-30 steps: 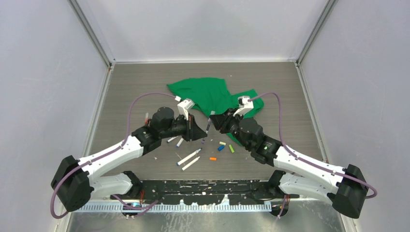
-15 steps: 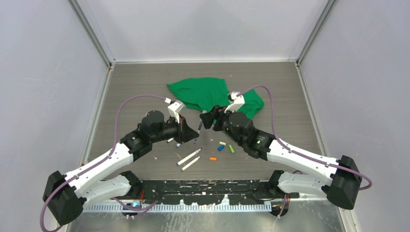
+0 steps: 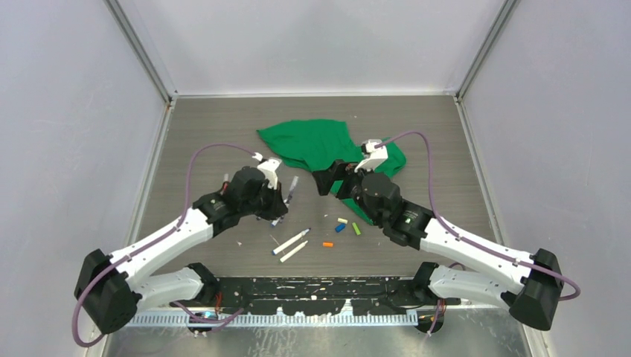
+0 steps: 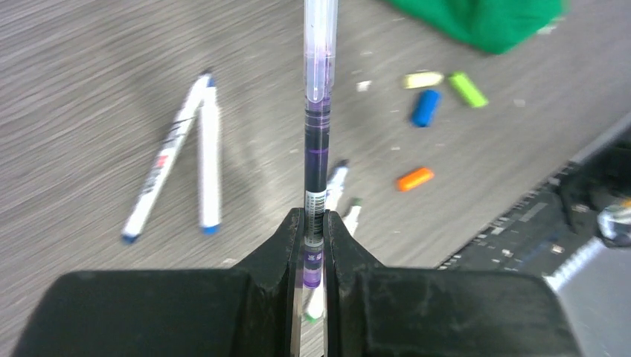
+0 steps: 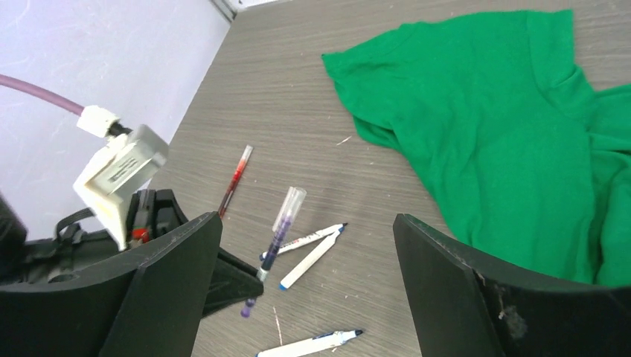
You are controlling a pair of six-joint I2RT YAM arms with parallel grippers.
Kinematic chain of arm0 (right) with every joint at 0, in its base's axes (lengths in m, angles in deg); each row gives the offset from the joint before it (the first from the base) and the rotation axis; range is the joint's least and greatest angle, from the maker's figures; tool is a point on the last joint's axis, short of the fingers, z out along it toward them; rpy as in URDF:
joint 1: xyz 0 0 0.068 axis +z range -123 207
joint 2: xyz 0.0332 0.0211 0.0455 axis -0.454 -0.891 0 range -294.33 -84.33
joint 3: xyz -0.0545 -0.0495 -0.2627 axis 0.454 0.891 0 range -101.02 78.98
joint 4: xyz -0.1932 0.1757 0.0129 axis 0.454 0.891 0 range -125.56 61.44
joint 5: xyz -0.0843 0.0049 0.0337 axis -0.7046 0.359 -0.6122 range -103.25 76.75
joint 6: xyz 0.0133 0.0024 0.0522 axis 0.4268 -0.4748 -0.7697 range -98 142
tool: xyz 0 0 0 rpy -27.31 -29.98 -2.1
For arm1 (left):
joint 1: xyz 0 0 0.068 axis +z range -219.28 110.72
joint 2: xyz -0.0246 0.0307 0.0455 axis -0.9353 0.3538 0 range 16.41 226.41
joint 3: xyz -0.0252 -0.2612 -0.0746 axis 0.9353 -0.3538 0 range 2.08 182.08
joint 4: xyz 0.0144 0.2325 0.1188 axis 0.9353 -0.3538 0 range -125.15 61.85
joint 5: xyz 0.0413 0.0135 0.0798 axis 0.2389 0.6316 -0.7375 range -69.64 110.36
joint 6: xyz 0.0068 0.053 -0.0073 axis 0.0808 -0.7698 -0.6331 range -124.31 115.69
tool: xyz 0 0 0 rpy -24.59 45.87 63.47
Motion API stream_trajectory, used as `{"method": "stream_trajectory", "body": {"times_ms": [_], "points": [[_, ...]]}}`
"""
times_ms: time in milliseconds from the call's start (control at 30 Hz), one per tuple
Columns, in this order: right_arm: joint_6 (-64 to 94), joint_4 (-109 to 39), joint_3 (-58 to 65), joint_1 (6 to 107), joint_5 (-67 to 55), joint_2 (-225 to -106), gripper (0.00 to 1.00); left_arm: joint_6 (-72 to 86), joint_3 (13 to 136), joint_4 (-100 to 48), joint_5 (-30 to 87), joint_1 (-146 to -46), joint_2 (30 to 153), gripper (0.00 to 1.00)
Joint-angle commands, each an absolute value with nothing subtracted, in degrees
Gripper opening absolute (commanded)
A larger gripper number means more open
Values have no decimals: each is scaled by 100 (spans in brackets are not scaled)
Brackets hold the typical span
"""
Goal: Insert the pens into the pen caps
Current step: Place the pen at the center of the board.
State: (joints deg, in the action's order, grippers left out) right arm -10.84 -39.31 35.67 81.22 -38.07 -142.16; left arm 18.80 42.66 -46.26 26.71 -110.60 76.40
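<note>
Pens (image 3: 291,242) lay loose on the surface (image 3: 216,134), near the green cloth (image 3: 316,145). Left jaws were clenched on the lower barrel of a purple pen (image 4: 315,149), with a clear cap (image 4: 320,44) over its far end. Right jaws stood wide apart, empty. Coloured caps (image 4: 425,108) were scattered close by. I judged the barrels light, stiff and slick: grasp mid-barrel and pinch the caps across their sides.

White-and-black arms (image 3: 167,239), purple cables (image 5: 37,91), white wrist cameras (image 5: 119,175), black jaws
</note>
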Motion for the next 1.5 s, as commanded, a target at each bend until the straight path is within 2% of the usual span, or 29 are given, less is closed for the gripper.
{"method": "stream_trajectory", "body": {"times_ms": [0, 333, 600, 1000, 1467], "points": [[-881, -3871, 3493, 7968, -4112, -13835, 92, 1477, 5078, -6024, 1555, -10648, 8082, 0], [-839, -3770, 3821, 7577, -3821, -13429, 92, 1274, 5644, -6630, 231, -9474, 9312, 0], [-789, -3760, 3969, 7160, -3394, -13254, 92, 1003, 6463, -7353, -1049, -9329, 10874, 0], [-883, -3741, 4081, 6962, -3233, -13191, 92, 954, 6581, -7485, -809, -9123, 11390, 0], [-1016, -3702, 4125, 6929, -3156, -13258, 92, 955, 6681, -7476, -603, -9081, 11768, 8]]}}
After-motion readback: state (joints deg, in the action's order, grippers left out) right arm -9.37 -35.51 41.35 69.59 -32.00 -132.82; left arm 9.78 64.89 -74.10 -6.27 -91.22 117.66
